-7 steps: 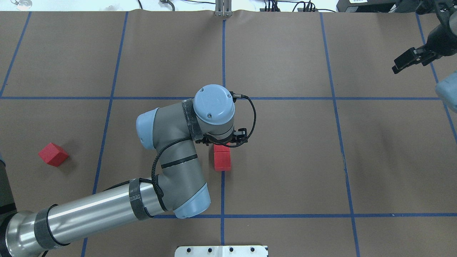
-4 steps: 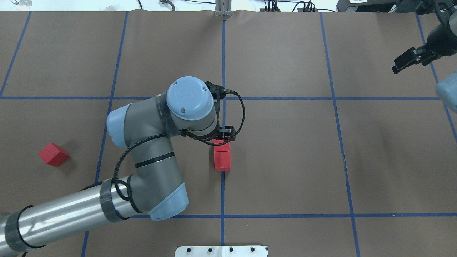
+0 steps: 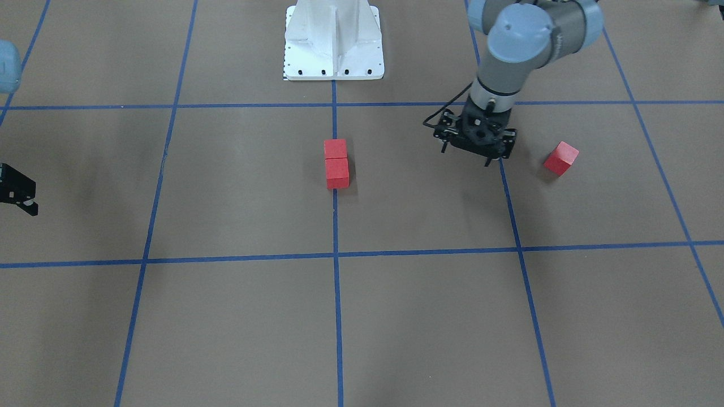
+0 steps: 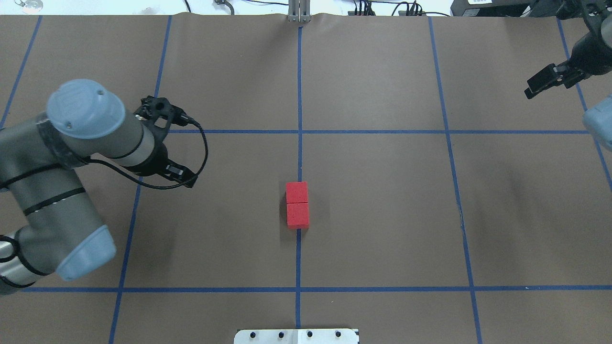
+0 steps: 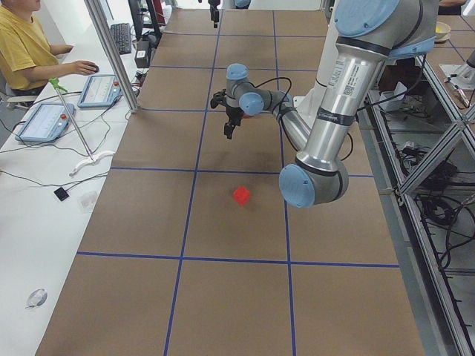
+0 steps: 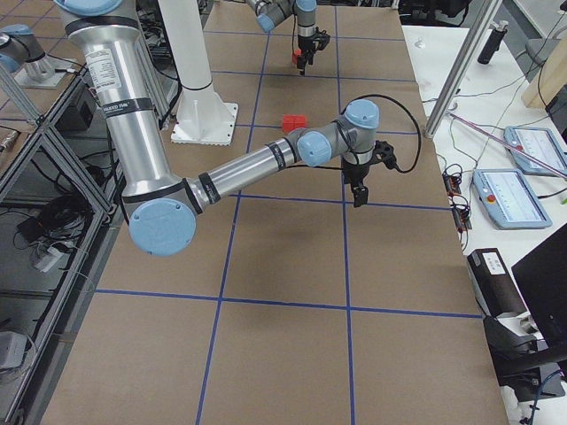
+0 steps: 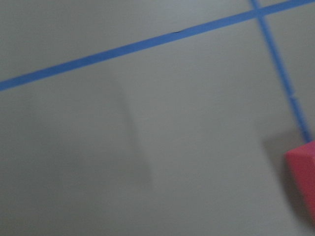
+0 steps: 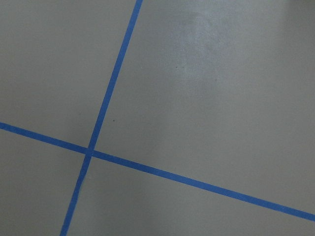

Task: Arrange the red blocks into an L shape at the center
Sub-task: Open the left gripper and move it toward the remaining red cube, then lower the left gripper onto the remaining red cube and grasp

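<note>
Near the lone red block (image 3: 561,158), the left claw (image 3: 467,156) hangs apparently open, holding nothing.

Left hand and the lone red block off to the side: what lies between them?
Between the left hand and the lone red block there is only bare brown floor crossed by a blue tape line; the front-facing view shows it.

Three red blocks (image 3: 337,173) are lying before one white base (image 3: 334,42); two grippers are hovering either side of it: left gripper (image 3: 469,154), right gripper (image 4: 538,85).
</note>
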Tool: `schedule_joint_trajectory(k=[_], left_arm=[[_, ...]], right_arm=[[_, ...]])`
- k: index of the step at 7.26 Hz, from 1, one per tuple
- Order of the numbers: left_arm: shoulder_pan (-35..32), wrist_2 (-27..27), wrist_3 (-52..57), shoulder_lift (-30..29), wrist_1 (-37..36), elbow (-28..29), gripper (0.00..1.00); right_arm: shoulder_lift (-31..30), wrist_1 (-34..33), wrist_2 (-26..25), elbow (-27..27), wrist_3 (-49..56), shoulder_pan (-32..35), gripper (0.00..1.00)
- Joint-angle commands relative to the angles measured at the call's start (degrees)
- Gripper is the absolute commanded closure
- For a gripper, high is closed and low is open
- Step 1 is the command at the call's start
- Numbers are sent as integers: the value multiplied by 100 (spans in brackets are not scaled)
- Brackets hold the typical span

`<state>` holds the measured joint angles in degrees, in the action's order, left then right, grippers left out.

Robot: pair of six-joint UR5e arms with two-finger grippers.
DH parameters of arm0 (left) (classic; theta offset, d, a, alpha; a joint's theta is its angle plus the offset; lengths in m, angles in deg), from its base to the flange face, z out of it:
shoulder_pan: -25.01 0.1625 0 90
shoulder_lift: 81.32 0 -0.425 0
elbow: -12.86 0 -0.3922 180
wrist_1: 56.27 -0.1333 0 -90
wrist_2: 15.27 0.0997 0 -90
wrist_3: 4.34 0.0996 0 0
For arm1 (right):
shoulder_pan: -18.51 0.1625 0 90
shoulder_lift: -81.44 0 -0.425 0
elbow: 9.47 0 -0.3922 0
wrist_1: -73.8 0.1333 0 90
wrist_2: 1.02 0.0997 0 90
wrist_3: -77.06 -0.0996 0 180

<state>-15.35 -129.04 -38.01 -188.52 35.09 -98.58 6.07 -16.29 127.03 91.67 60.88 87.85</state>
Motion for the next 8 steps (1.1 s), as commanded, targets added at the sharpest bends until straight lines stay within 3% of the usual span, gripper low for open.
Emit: schedule_joint_trajectory(k=[1,2,5,8], left_arm=[[-690,-408,1829,1153,589,-133,0],[-971,-619,2490,1488,758,-107,0],[-1115,-832,2173,2053,1030,50,0],[-1088,-832,892,2238,2872,788,0]], right_arm=[[5,0,0,-7,-8,0,1],[5,0,0,-7,-8,0,1],[5,0,0,-7,-8,0,1],[5,0,-9,-7,-8,0,1]])
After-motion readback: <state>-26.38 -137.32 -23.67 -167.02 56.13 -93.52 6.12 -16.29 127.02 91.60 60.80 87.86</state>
